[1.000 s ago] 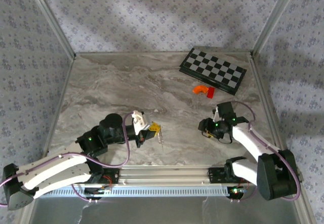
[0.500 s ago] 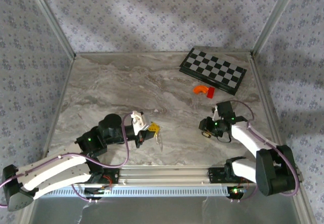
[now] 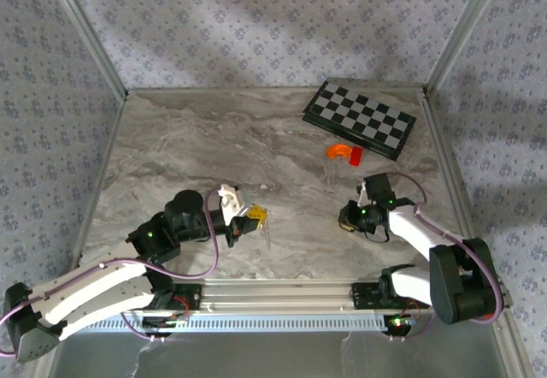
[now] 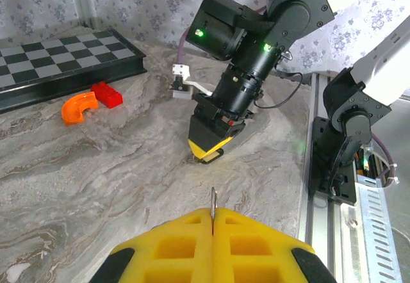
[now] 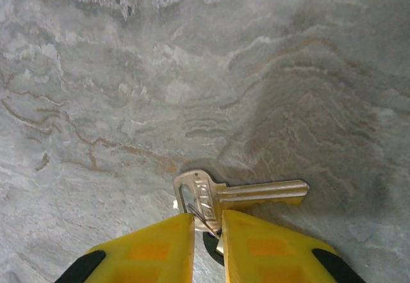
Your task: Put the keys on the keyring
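Observation:
A brass key (image 5: 256, 193) lies flat on the marble table, blade pointing right. My right gripper (image 5: 208, 228) has its yellow fingers drawn to a narrow gap over the key's head, with a thin wire-like piece also between them. From above, this gripper (image 3: 346, 221) points down at the table's right side. My left gripper (image 4: 213, 214) is shut on a thin metal keyring (image 4: 213, 200), seen edge-on and sticking up from between the pads. In the top view, the left gripper (image 3: 254, 216) sits left of centre, well apart from the right one.
A folded chessboard (image 3: 359, 119) lies at the back right, with an orange curved block (image 3: 338, 150) and a red brick (image 3: 355, 157) just in front of it. The arms' mounting rail (image 3: 282, 292) runs along the near edge. Patterned walls enclose the table.
The right gripper's jaws have closed in from half open to a narrow gap over the key. The left gripper, still shut on the keyring, has shifted slightly.

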Tool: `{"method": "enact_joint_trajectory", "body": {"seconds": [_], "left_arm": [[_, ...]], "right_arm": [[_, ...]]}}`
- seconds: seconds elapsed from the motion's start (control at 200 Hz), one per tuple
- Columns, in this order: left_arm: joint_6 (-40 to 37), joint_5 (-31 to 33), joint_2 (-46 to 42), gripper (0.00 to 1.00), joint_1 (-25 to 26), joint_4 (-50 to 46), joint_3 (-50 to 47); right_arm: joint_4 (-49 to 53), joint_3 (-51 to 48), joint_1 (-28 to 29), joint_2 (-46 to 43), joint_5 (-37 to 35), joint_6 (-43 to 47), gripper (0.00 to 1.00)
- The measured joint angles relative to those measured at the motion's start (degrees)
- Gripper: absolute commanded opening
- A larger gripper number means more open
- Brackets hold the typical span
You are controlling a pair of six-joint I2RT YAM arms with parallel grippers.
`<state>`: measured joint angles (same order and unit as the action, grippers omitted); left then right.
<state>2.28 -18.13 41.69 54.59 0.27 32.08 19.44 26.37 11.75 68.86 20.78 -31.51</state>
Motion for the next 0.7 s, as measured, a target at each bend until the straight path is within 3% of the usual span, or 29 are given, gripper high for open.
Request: {"method": "enact_joint_trajectory", "body": {"seconds": [0.25,0.7], "left_arm": [[0.6,-1.4,0.0,0.0,-0.6,1.0,-0.2],[0.9,-2.0,0.0,0.0,-0.6,1.5,-0.5]], "right_arm": [[0.0,0.0,1.4,0.0,-0.5,0.0,0.2],[0.6,0.7,4.3,0.6,-3.5,1.9,0.06]]}}
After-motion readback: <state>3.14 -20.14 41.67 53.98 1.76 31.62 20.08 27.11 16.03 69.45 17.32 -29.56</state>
